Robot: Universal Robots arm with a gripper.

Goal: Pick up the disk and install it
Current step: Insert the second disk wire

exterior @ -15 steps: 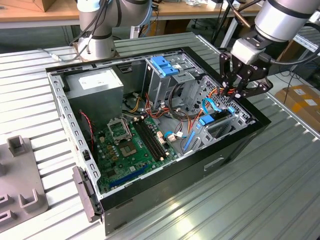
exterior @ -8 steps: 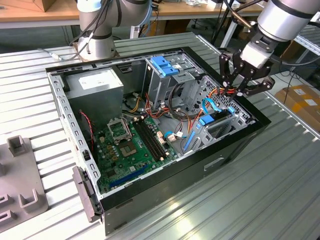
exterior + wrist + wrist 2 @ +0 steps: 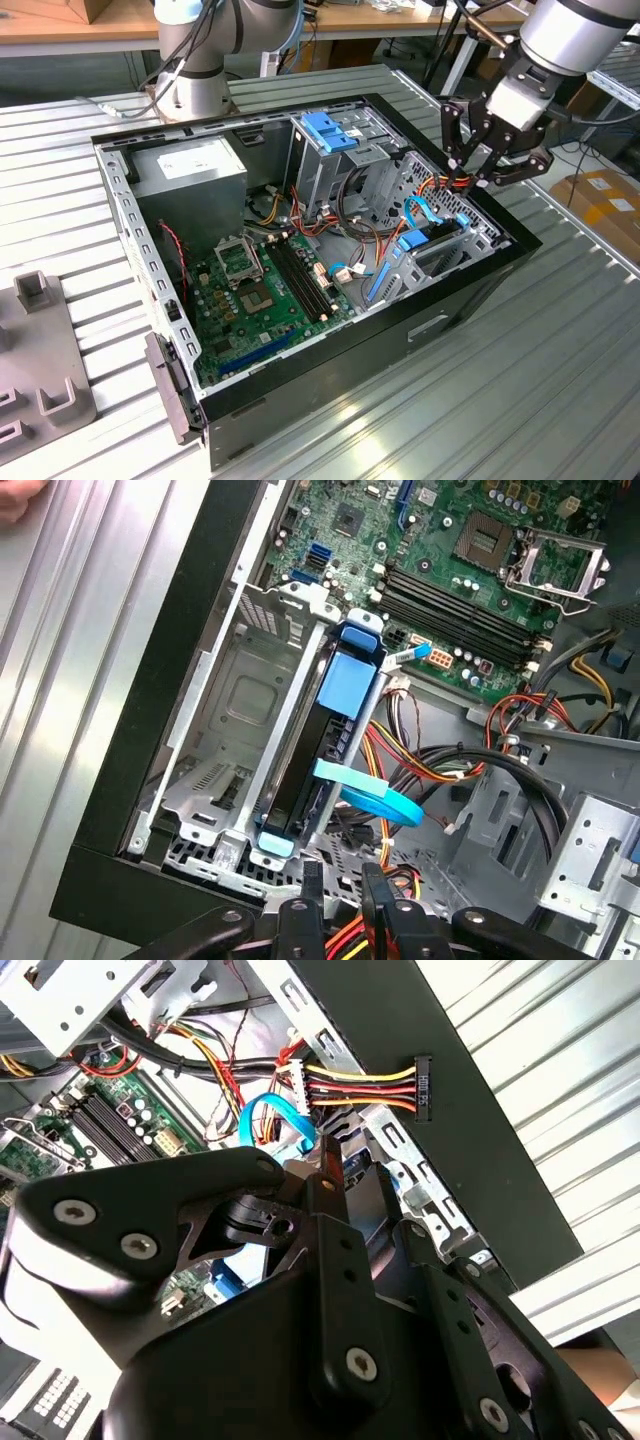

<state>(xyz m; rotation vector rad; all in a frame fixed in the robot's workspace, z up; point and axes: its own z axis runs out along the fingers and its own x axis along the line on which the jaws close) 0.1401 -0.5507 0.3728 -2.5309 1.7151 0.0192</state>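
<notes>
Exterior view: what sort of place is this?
Probably a robotics lab or workshop: an open computer case on a ribbed metal table, a robot arm standing on it, a cardboard box nearby.

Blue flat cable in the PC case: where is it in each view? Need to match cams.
Exterior view: the blue flat cable arcs near the gripper, toward the exterior view's right.
Second wrist view: blue flat cable loops past the gripper's body, beside the red-yellow-black wires.
First wrist view: blue flat cable curls beside the disk standing in the metal cage.
Shared landmark: the memory slots, in all three.
</notes>
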